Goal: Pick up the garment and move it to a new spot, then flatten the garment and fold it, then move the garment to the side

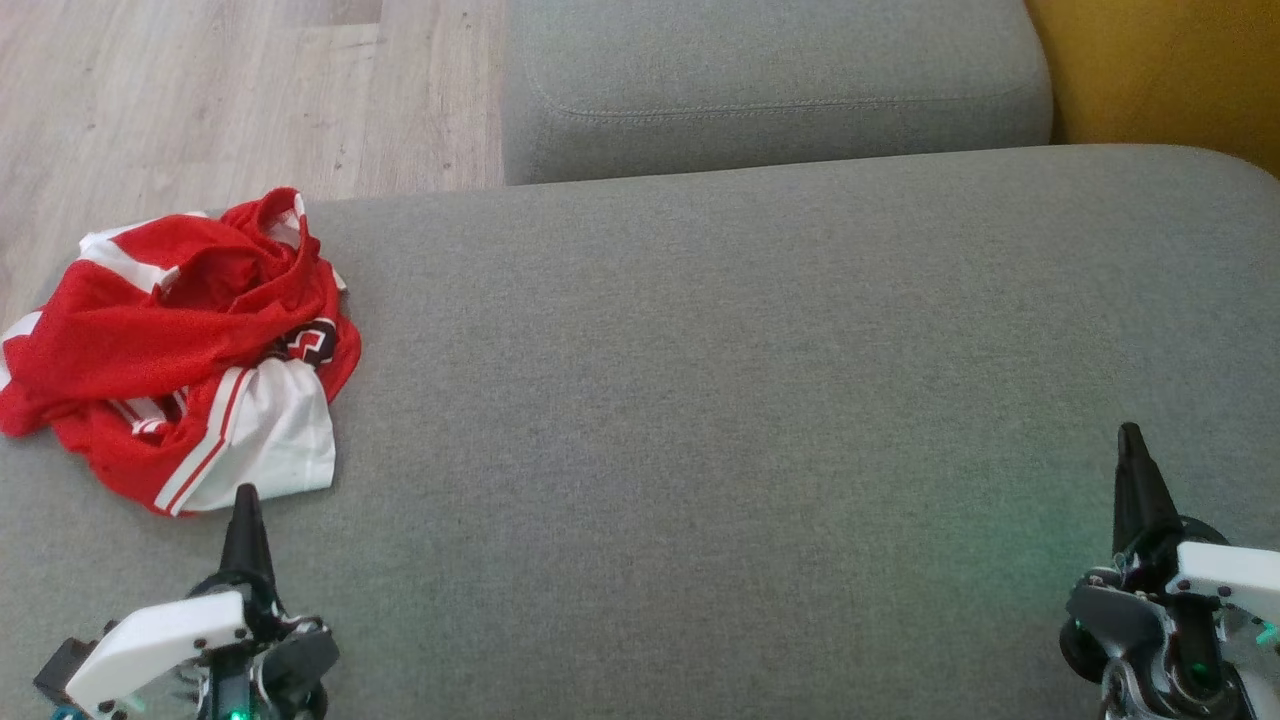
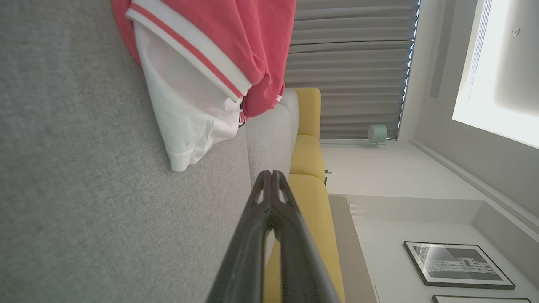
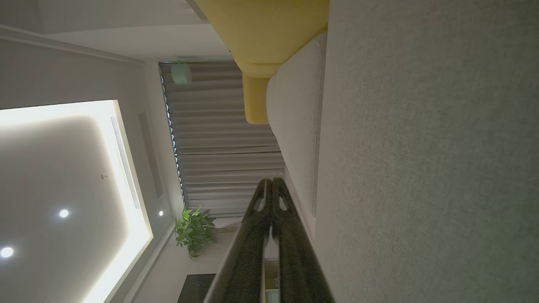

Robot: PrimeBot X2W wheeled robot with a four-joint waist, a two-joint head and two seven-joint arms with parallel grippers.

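Note:
A red and white garment lies crumpled at the left end of the grey cushion, partly hanging over its left edge. My left gripper rests low at the front left, its tip just short of the garment's white hem, fingers shut with nothing between them. In the left wrist view the garment sits ahead of the closed left gripper. My right gripper stands at the front right, far from the garment, also shut and empty; the right wrist view confirms the right gripper with tips pressed together.
A second grey cushion lies behind the main one. A yellow cushion borders the back right. Wooden floor lies beyond the left edge. The grey surface stretches wide between my two arms.

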